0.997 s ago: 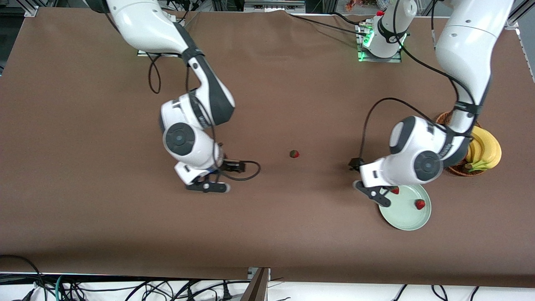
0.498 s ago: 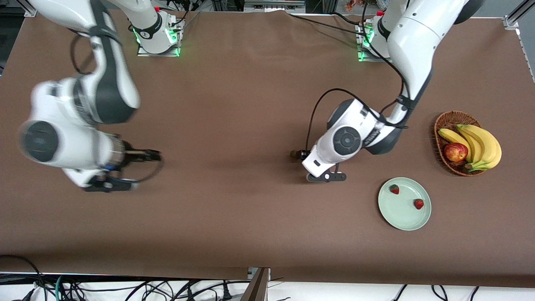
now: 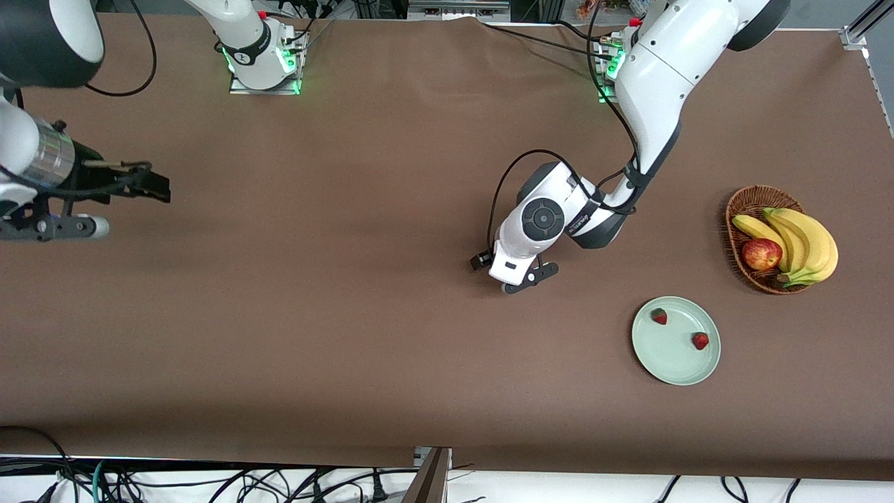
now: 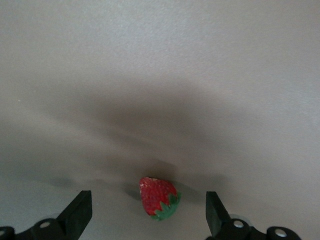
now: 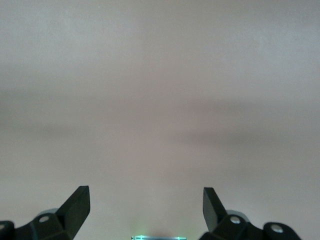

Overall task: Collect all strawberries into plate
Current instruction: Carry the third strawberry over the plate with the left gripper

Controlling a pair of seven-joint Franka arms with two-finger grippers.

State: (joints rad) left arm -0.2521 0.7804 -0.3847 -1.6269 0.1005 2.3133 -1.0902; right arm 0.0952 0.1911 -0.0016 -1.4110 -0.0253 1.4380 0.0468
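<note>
Right claw (image 3: 49, 225) up at the right arm's end of the counter (image 3: 335, 314), over bare brown cloth. Jaws spread wide, nothing between them; the right wrist view shows both fingertips (image 5: 80, 205) apart over plain surface. This arm is still lifting and pulling back.

Mid-counter: left arm reaches down from its base, left claw (image 3: 529, 278) low over the counter, jaws wide apart and empty. In the left wrist view one strawberry (image 4: 158, 198) lies on the counter between the two open fingers (image 4: 81, 212), touching neither, green top turned toward the camera. The front view hides this berry under the wrist.

Toward the left arm's end: mint-green plate (image 3: 656, 363), nearer the front camera than the left claw. Two strawberries on it, apart from each other: one (image 3: 659, 317) near the rim, another (image 3: 700, 341) closer to the middle.

Farther from the camera than the plate: wicker basket (image 3: 735, 209) holding bananas (image 3: 803, 241) and a red apple (image 3: 761, 253).
</note>
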